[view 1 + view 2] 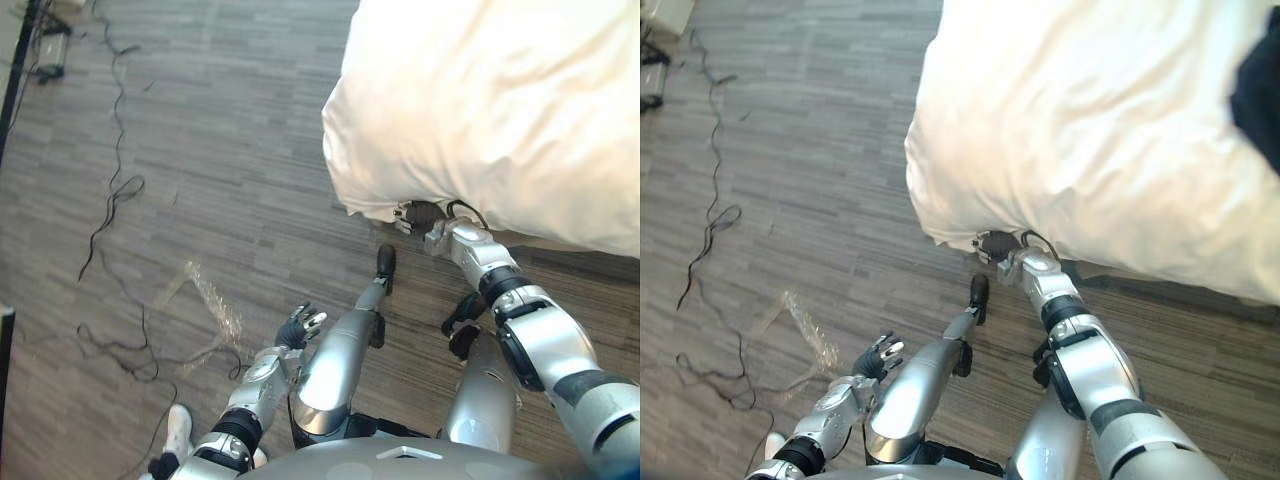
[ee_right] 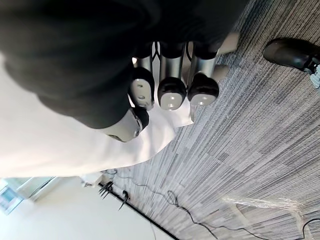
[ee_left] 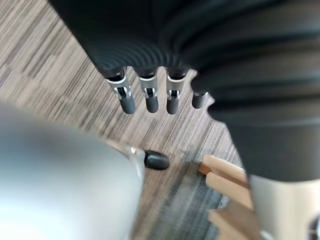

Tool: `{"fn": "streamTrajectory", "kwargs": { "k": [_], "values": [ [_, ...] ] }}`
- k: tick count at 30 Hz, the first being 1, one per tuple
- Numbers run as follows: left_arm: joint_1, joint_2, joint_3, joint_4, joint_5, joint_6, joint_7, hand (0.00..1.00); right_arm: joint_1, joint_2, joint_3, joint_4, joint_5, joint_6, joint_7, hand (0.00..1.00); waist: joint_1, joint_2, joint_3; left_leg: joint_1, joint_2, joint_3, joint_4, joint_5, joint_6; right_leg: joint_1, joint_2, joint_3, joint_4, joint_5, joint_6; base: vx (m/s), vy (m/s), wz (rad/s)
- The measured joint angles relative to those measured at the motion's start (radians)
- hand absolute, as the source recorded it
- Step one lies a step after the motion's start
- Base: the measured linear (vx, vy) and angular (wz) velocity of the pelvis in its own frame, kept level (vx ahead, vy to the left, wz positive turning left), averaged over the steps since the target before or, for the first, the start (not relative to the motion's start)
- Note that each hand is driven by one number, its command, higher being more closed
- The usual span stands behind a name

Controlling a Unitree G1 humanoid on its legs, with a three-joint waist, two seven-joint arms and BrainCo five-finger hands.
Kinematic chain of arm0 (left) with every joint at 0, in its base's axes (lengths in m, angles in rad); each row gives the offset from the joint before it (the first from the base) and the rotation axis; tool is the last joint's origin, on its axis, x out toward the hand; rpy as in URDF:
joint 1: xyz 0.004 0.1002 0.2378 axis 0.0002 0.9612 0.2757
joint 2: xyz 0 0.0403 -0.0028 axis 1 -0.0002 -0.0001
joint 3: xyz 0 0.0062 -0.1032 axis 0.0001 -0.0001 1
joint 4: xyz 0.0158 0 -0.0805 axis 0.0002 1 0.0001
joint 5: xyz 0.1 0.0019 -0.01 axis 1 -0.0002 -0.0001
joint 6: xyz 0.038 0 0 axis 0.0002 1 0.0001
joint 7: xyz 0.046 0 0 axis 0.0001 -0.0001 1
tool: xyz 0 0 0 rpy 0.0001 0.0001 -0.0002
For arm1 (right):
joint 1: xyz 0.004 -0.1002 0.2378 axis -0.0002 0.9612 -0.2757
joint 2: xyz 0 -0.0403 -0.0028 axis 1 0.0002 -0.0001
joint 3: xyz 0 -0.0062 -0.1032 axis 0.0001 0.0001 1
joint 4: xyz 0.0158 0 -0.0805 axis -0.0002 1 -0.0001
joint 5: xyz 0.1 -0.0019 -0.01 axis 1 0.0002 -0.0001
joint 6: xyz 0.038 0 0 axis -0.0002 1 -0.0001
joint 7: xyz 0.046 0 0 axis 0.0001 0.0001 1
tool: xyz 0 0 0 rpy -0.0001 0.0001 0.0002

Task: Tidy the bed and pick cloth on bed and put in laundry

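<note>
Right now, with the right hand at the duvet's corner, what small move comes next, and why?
Probably tug that corner gently toward the robot: the right hand looks curled on the hanging corner of the white duvet, which lies rumpled. The left hand hangs open over the floor.

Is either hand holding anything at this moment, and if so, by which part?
The right hand pinches the white duvet by the lower edge of its overhanging corner. The left hand, fingers straight, holds nothing.
</note>
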Motion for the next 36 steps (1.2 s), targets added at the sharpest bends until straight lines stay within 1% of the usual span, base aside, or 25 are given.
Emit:
{"fn": "streamTrajectory", "kwargs": {
  "k": [1, 2, 5, 7, 8, 9, 11, 12, 13, 14, 15, 16, 17, 18, 20, 21, 23, 25, 27, 28, 29, 31, 32, 34, 36],
  "values": [
    [0.011, 0.0, 0.016, -0.001, 0.019, 0.002, 0.001, 0.0, 0.048, 0.011, 0.086, -0.093, 0.0, -0.014, 0.026, 1.0, -0.01, -0.009, 0.001, 0.025, 0.008, 0.011, 0.0, -0.012, -0.004, 0.029, 0.012, 0.005, -0.03, 0.009, 0.0, 0.01, -0.023, -0.56],
    [0.016, 0.0, 0.02, -0.001, 0.021, 0.002, 0.001, 0.0, 0.068, 0.018, 0.13, -0.136, 0.0, -0.015, 0.037, 1.0, -0.017, -0.014, 0.003, 0.039, 0.012, 0.012, 0.0, -0.016, -0.007, 0.045, 0.019, 0.006, -0.045, 0.013, 0.001, 0.02, -0.045, -0.5],
    [0.045, 0.003, 0.062, 0.003, 0.059, 0.003, 0.005, 0.0, 0.154, 0.111, 0.348, -0.29, 0.004, -0.013, 0.087, 1.0, -0.035, -0.057, -0.001, 0.115, 0.037, 0.037, 0.0, -0.033, -0.02, 0.129, 0.054, 0.016, -0.098, 0.022, -0.001, 0.06, -0.084, -0.3],
    [0.072, 0.009, 0.096, 0.022, 0.06, -0.005, 0.008, 0.0, 0.219, 0.197, 0.495, -0.379, 0.032, -0.011, 0.155, 1.0, -0.039, -0.114, -0.044, 0.161, 0.055, 0.039, 0.0, -0.052, -0.042, 0.188, 0.083, 0.017, -0.138, 0.027, -0.013, 0.14, -0.143, -0.1],
    [0.076, 0.011, 0.104, 0.03, 0.06, -0.008, 0.009, 0.0, 0.227, 0.214, 0.529, -0.396, 0.042, -0.011, 0.173, 1.0, -0.039, -0.126, -0.055, 0.173, 0.061, 0.04, -0.001, -0.056, -0.045, 0.205, 0.092, 0.017, -0.15, 0.027, -0.014, 0.21, -0.164, -0.11],
    [0.08, 0.018, 0.12, 0.048, 0.08, -0.01, 0.009, 0.0, 0.23, 0.242, 0.585, -0.432, 0.06, -0.011, 0.206, 1.0, -0.039, -0.149, -0.08, 0.2, 0.072, 0.041, -0.001, -0.064, -0.047, 0.245, 0.108, 0.012, -0.18, 0.029, -0.015, 0.15, -0.107, -0.08],
    [0.091, 0.032, 0.122, 0.07, 0.1, -0.011, 0.011, 0.0, 0.226, 0.269, 0.605, -0.477, 0.114, -0.002, 0.222, 1.0, -0.039, -0.177, -0.123, 0.239, 0.081, 0.04, -0.001, -0.073, -0.052, 0.305, 0.127, 0.001, -0.224, 0.035, -0.017, 0.19, -0.127, 0.0],
    [0.106, 0.04, 0.125, 0.082, 0.1, -0.008, 0.012, 0.0, 0.218, 0.282, 0.596, -0.504, 0.167, 0.002, 0.221, 1.0, -0.037, -0.193, -0.158, 0.26, 0.087, 0.038, -0.001, -0.081, -0.05, 0.337, 0.14, -0.002, -0.257, 0.039, -0.017, 0.15, -0.096, 0.01],
    [0.116, 0.044, 0.128, 0.084, 0.101, -0.005, 0.013, 0.0, 0.21, 0.288, 0.586, -0.515, 0.202, 0.006, 0.216, 1.0, -0.037, -0.2, -0.176, 0.269, 0.089, 0.038, -0.001, -0.086, -0.052, 0.352, 0.145, -0.004, -0.272, 0.04, -0.016, 0.15, -0.083, -0.02],
    [0.132, 0.046, 0.14, 0.089, 0.101, 0.002, 0.021, 0.0, 0.194, 0.302, 0.552, -0.539, 0.259, 0.01, 0.201, 1.0, -0.037, -0.211, -0.203, 0.286, 0.093, 0.036, -0.001, -0.096, -0.057, 0.38, 0.155, -0.006, -0.296, 0.042, -0.018, 0.15, -0.074, 0.02],
    [0.14, 0.047, 0.145, 0.105, 0.101, 0.015, 0.032, 0.0, 0.179, 0.323, 0.508, -0.551, 0.314, 0.009, 0.166, 1.0, -0.037, -0.216, -0.231, 0.296, 0.096, 0.034, -0.001, -0.103, -0.059, 0.402, 0.162, -0.011, -0.316, 0.047, -0.02, 0.15, -0.068, 0.03],
    [0.14, 0.047, 0.146, 0.116, 0.101, 0.023, 0.032, 0.0, 0.169, 0.33, 0.491, -0.555, 0.33, 0.008, 0.143, 1.0, -0.037, -0.215, -0.242, 0.299, 0.097, 0.034, 0.0, -0.104, -0.059, 0.412, 0.165, -0.013, -0.322, 0.049, -0.021, 0.16, -0.065, 0.06],
    [0.142, 0.045, 0.145, 0.125, 0.103, 0.042, 0.035, 0.0, 0.142, 0.346, 0.457, -0.566, 0.347, 0.003, 0.094, 1.0, -0.037, -0.215, -0.25, 0.314, 0.099, 0.033, 0.0, -0.108, -0.062, 0.436, 0.171, -0.016, -0.336, 0.052, -0.021, 0.12, -0.061, 0.05],
    [0.152, 0.045, 0.146, 0.127, 0.124, 0.056, 0.036, 0.0, 0.121, 0.356, 0.435, -0.577, 0.364, -0.015, 0.041, 1.0, -0.037, -0.215, -0.261, 0.319, 0.101, 0.032, 0.0, -0.109, -0.062, 0.447, 0.175, -0.018, -0.346, 0.052, -0.021, 0.1, -0.062, 0.06],
    [0.155, 0.046, 0.146, 0.13, 0.137, 0.062, 0.036, 0.0, 0.107, 0.362, 0.416, -0.58, 0.373, -0.033, -0.008, 1.0, -0.037, -0.215, -0.263, 0.323, 0.103, 0.029, 0.0, -0.109, -0.062, 0.457, 0.179, -0.025, -0.353, 0.052, -0.021, 0.04, -0.058, 0.08],
    [0.161, 0.046, 0.151, 0.154, 0.14, 0.062, 0.038, 0.0, 0.084, 0.363, 0.357, -0.572, 0.394, -0.05, -0.097, 1.0, -0.035, -0.212, -0.265, 0.332, 0.106, 0.022, 0.0, -0.109, -0.062, 0.472, 0.185, -0.029, -0.359, 0.052, -0.022, 0.02, -0.062, 0.12],
    [0.173, 0.045, 0.165, 0.154, 0.142, 0.061, 0.042, 0.0, 0.071, 0.362, 0.269, -0.555, 0.403, -0.071, -0.182, 1.0, -0.035, -0.208, -0.264, 0.339, 0.107, 0.013, 0.0, -0.109, -0.062, 0.484, 0.188, -0.035, -0.361, 0.052, -0.022, -0.01, -0.037, 0.11],
    [0.183, 0.044, 0.166, 0.158, 0.145, 0.062, 0.042, 0.0, 0.033, 0.35, 0.156, -0.515, 0.402, -0.084, -0.255, 1.0, -0.034, -0.196, -0.257, 0.337, 0.109, 0.008, 0.0, -0.108, -0.064, 0.482, 0.188, -0.036, -0.354, 0.051, -0.023, -0.05, -0.01, 0.05],
    [0.175, 0.042, 0.161, 0.153, 0.141, 0.061, 0.029, 0.0, -0.038, 0.317, 0.05, -0.474, 0.395, -0.097, -0.308, 1.0, -0.036, -0.172, -0.231, 0.296, 0.112, 0.008, 0.023, -0.107, -0.064, 0.43, 0.178, -0.032, -0.304, 0.04, -0.033, -0.11, 0.027, 0.01],
    [0.156, 0.042, 0.153, 0.147, 0.132, 0.061, 0.022, 0.0, -0.098, 0.284, -0.018, -0.44, 0.39, -0.103, -0.323, 1.0, -0.038, -0.159, -0.2, 0.264, 0.114, 0.009, 0.036, -0.11, -0.068, 0.38, 0.167, -0.025, -0.249, 0.02, -0.037, -0.2, 0.054, -0.03],
    [0.143, 0.041, 0.148, 0.144, 0.128, 0.061, 0.018, 0.0, -0.128, 0.27, -0.052, -0.422, 0.39, -0.106, -0.327, 1.0, -0.039, -0.151, -0.182, 0.246, 0.113, 0.009, 0.042, -0.109, -0.07, 0.35, 0.159, -0.023, -0.219, 0.009, -0.037, -0.24, 0.058, -0.01],
    [0.095, 0.04, 0.122, 0.115, 0.082, 0.058, -0.003, 0.0, -0.221, 0.182, -0.177, -0.337, 0.391, -0.112, -0.318, 1.0, -0.04, -0.12, -0.101, 0.19, 0.104, 0.01, 0.042, -0.09, -0.067, 0.245, 0.124, -0.013, -0.112, -0.021, -0.042, -0.23, 0.047, 0.0],
    [0.088, 0.037, 0.109, 0.109, 0.075, 0.054, -0.007, 0.0, -0.23, 0.157, -0.201, -0.313, 0.391, -0.112, -0.315, 1.0, -0.04, -0.105, -0.085, 0.176, 0.101, 0.011, 0.041, -0.083, -0.067, 0.223, 0.118, -0.01, -0.097, -0.023, -0.043, -0.16, 0.042, -0.03],
    [0.075, 0.03, 0.051, 0.108, 0.054, 0.038, -0.014, 0.0, -0.226, 0.062, -0.266, -0.183, 0.403, -0.11, -0.298, 1.0, -0.046, -0.052, -0.056, 0.136, 0.089, 0.015, 0.026, -0.054, -0.056, 0.153, 0.103, 0.004, -0.061, -0.023, -0.043, -0.08, 0.04, -0.08],
    [0.062, 0.028, 0.028, 0.113, 0.048, 0.028, -0.014, 0.0, -0.214, 0.002, -0.308, -0.087, 0.413, -0.101, -0.296, 1.0, -0.047, -0.031, -0.04, 0.114, 0.084, 0.031, 0.024, -0.043, -0.051, 0.111, 0.093, 0.021, -0.033, -0.024, -0.045, 0.01, 0.02, -0.16]
  ]
}}
